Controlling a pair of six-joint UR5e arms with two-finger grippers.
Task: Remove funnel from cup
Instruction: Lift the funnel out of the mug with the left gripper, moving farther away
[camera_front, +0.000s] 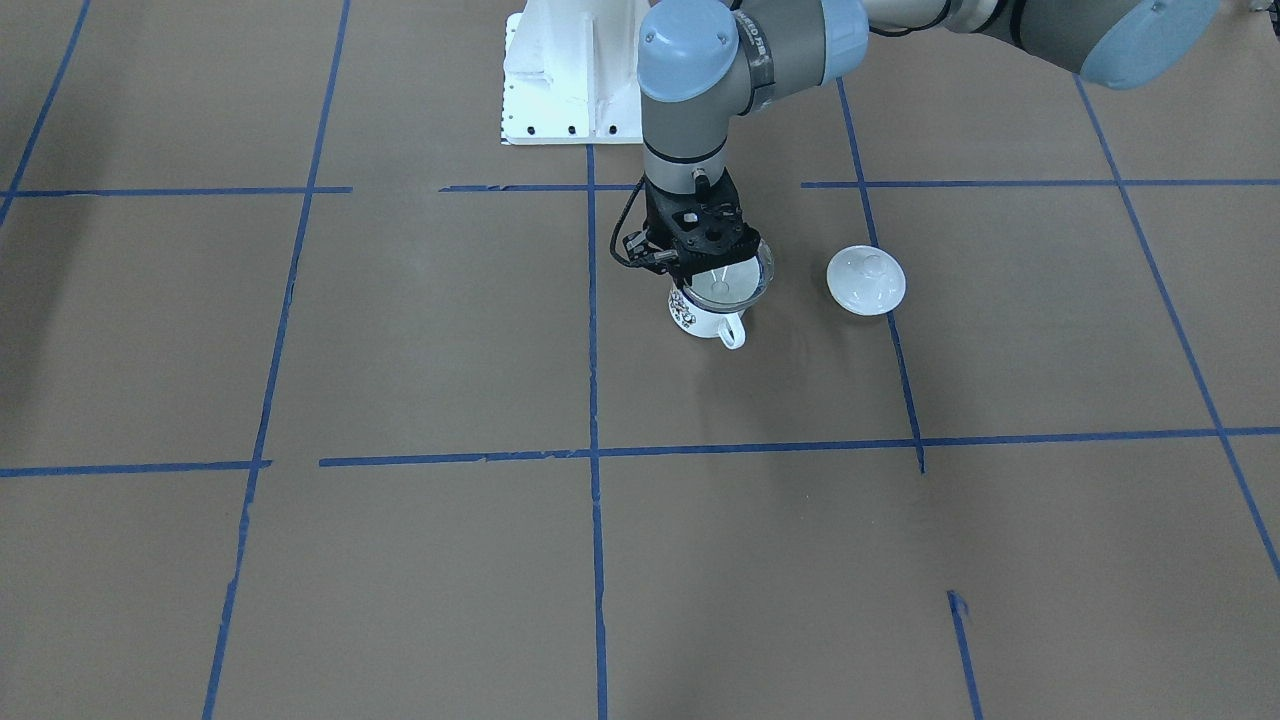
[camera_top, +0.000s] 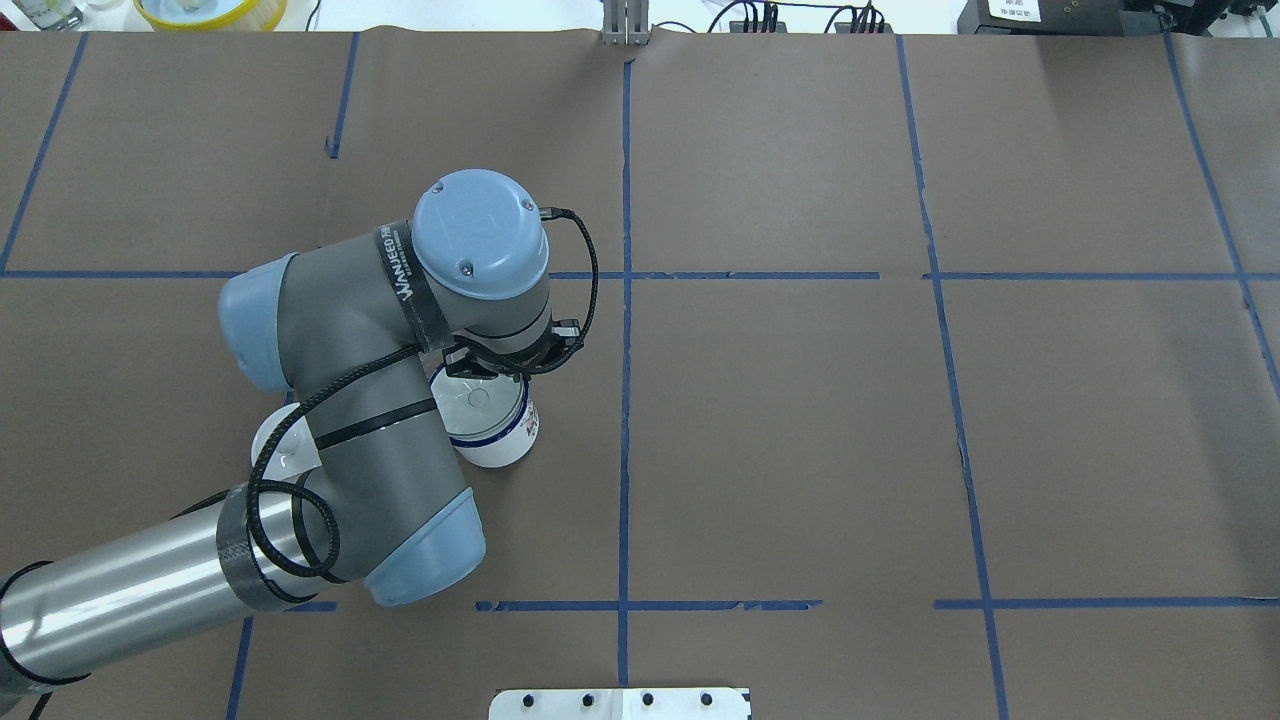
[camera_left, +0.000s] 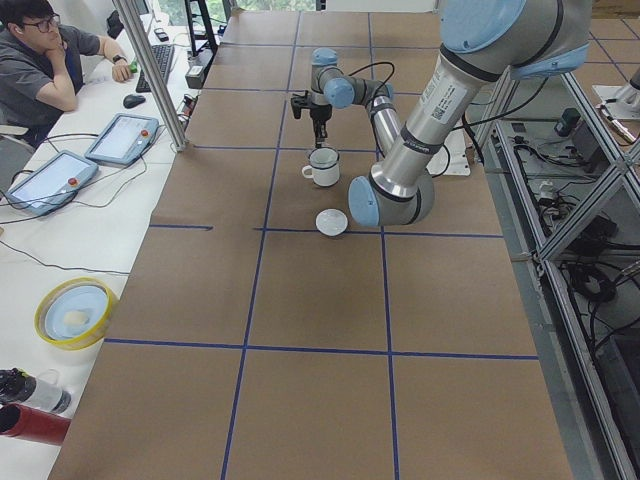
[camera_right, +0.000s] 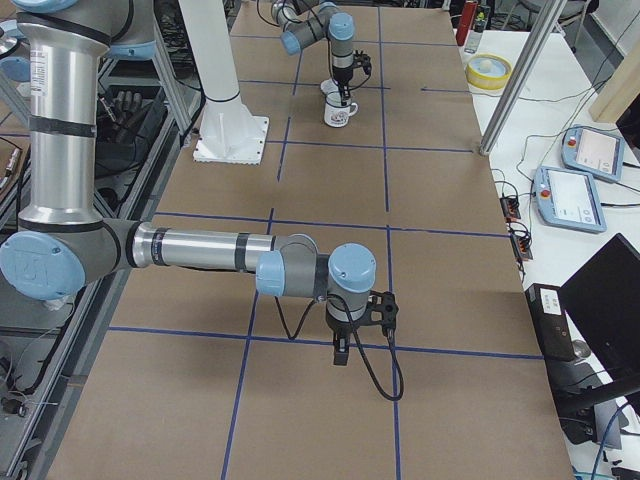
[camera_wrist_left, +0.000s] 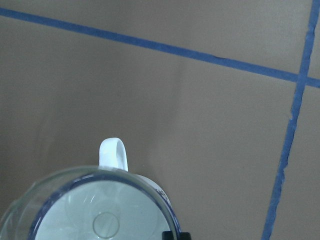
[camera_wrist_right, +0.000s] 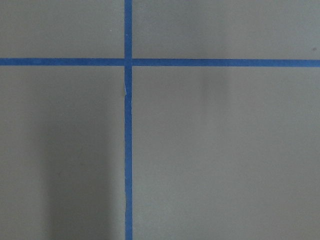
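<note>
The white enamel cup with a dark blue rim stands near the table's middle, its handle pointing away from the robot. The clear funnel sits in its mouth, its rim wider than the cup's; it also shows in the overhead view and the left wrist view. My left gripper points straight down at the funnel's rim on the robot's side and looks shut on it. My right gripper hangs over bare table far away and shows only in the exterior right view, so I cannot tell its state.
A white domed lid with a knob lies on the table beside the cup, partly under my left arm in the overhead view. The white robot base stands behind the cup. Blue tape lines cross the brown table.
</note>
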